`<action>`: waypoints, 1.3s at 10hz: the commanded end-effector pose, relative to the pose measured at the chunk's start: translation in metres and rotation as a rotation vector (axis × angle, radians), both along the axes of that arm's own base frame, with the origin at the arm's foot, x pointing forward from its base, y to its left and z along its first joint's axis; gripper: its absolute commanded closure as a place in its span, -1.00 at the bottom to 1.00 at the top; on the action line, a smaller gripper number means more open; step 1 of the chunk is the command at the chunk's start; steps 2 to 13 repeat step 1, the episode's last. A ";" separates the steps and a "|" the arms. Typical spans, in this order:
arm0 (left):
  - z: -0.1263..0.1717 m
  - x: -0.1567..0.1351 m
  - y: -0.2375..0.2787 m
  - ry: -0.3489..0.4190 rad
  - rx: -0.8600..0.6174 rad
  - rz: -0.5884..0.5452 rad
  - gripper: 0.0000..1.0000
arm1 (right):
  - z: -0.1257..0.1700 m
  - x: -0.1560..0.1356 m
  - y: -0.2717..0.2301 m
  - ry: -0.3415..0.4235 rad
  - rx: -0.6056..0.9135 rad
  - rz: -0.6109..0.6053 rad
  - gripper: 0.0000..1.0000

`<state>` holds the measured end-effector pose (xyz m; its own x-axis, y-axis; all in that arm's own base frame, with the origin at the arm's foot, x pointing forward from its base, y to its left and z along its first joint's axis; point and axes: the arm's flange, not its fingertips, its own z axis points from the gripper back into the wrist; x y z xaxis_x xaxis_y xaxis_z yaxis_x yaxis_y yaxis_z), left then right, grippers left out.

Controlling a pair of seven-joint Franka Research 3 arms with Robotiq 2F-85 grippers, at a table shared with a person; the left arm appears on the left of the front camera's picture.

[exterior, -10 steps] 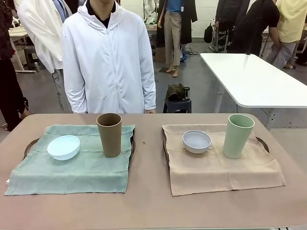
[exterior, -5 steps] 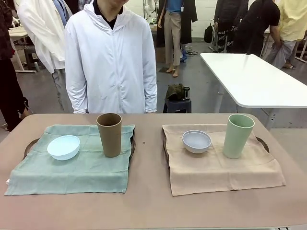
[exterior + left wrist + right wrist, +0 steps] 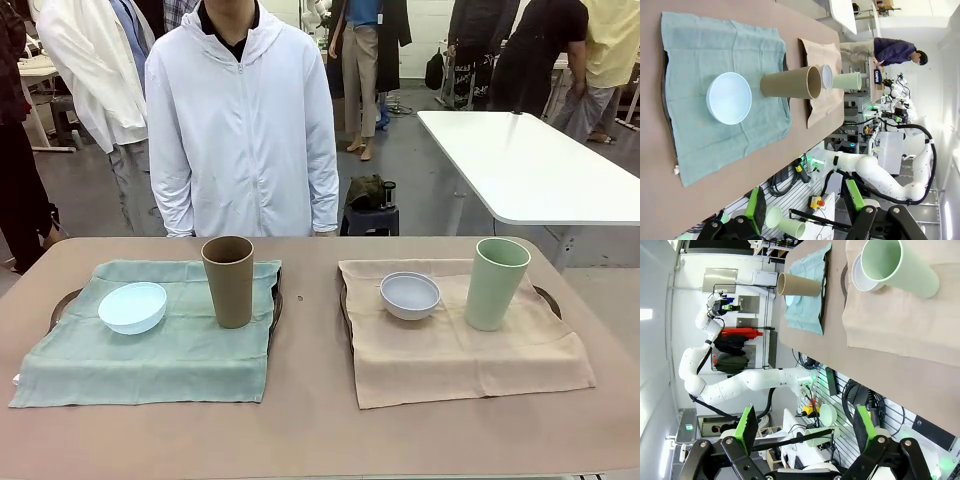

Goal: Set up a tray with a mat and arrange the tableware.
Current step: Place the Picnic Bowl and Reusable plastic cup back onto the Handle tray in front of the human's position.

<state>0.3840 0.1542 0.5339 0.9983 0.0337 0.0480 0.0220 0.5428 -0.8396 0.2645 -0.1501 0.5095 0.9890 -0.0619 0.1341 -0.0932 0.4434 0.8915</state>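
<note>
We hold both grippers back off the near edge of the surface, well clear of the tan-brown cup, our landmark. Our left gripper has its green-padded fingers spread with nothing between them, and our right gripper is likewise released and empty.

Nearest us on the surface lie the front hems of two mats. The green mat spreads under the tan-brown cup and covers a dark tray whose rim peeks out beyond the mat's left edge. The light blue bowl sits on this mat just left of the cup, slightly nearer us, and apart from it.

Right of the cup, across a bare strip of surface, the beige mat covers a second tray. On it the greyish white bowl sits upright, and farther right the pale green cup stands upright.

Beyond the cup, at the far edge, stands a person in a white jacket.
</note>
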 end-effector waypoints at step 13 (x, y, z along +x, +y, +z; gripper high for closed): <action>0.002 0.001 0.002 0.004 0.005 0.016 -0.67 | 0.001 0.000 0.000 -0.016 0.003 0.000 -1.00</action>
